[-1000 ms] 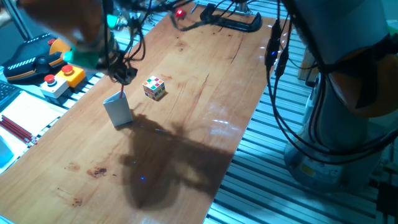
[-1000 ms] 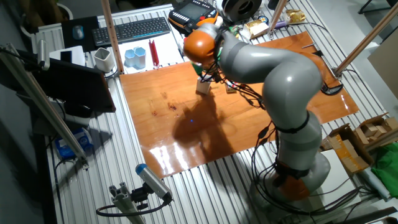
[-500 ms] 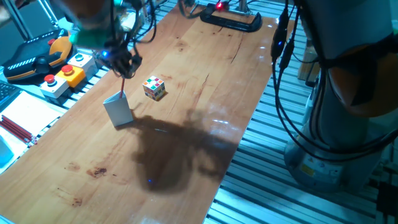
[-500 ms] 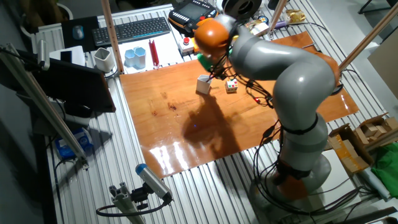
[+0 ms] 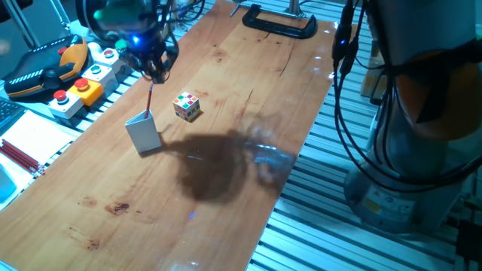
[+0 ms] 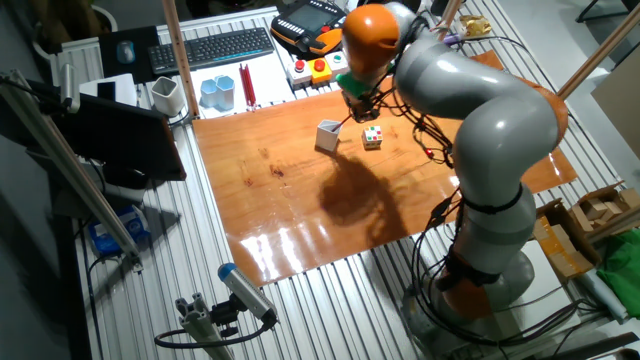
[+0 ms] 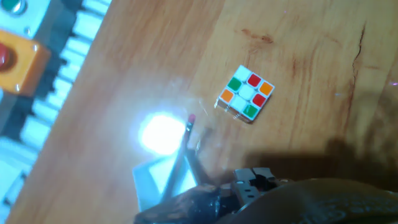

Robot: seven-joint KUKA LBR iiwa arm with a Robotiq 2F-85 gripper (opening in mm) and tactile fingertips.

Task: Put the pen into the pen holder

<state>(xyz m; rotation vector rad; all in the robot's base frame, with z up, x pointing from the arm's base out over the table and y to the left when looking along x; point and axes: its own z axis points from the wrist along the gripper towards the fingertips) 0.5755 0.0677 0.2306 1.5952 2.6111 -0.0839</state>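
Red pen (image 5: 149, 98) leaning from grey pen holder (image 5: 143, 132), pincer (image 5: 156, 73) above

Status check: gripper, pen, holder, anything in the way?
Gripper above pen holder, jaws unclear. Pen upright, lower end in holder. Puzzle cube beside, apart.

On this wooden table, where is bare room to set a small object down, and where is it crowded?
Bare wood lies between the pale grey upright pen holder and the table's near edge, and between the multicoloured puzzle cube and the black clamp. It is crowded where the pincer hangs above the holder with the thin reddish pen standing in it.
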